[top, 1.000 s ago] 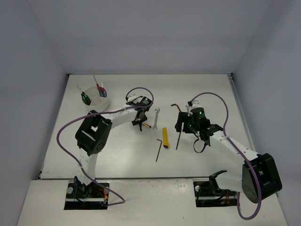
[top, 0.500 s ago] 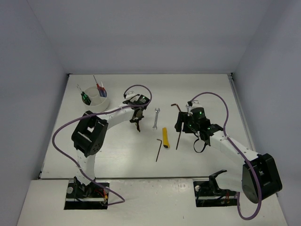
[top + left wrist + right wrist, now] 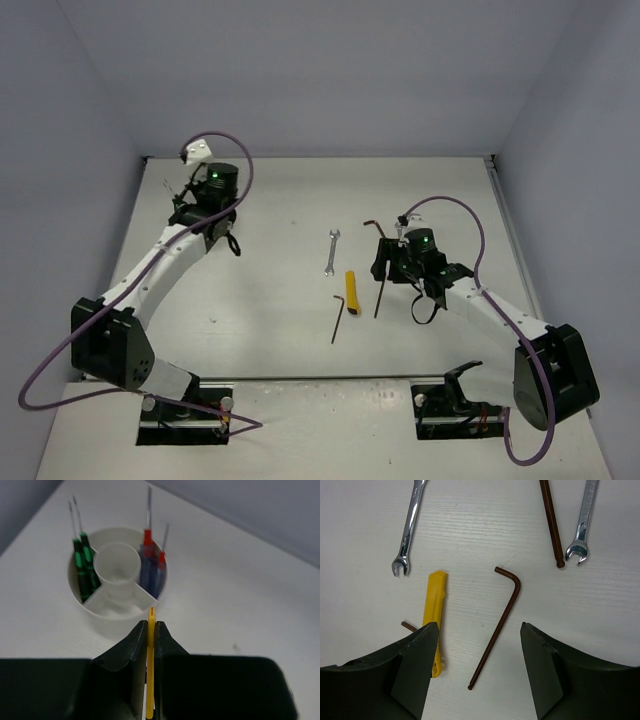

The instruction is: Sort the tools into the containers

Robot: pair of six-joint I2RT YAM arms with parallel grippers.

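Note:
My left gripper (image 3: 151, 625) is shut on a thin yellow tool (image 3: 150, 670) and holds it just short of the round white cup (image 3: 111, 614). The cup is split into compartments. Green-black screwdrivers (image 3: 82, 570) stand in its left one and blue and red ones (image 3: 150, 565) in its right. In the top view the left gripper (image 3: 203, 218) covers most of the cup. My right gripper (image 3: 479, 625) is open above a dark hex key (image 3: 500, 625), with the yellow knife (image 3: 432, 615) by its left finger. The right gripper also shows in the top view (image 3: 385, 265).
A silver wrench (image 3: 409, 525) lies beyond the knife. A second wrench (image 3: 582, 525) and a straight dark key (image 3: 551, 520) lie far right. Another hex key (image 3: 338, 318) lies near the knife (image 3: 350, 291). Walls close the table's left, back and right.
My left arm has lifted the yellow tool from the middle of the table and swung far left to the cup. The right arm has not moved.

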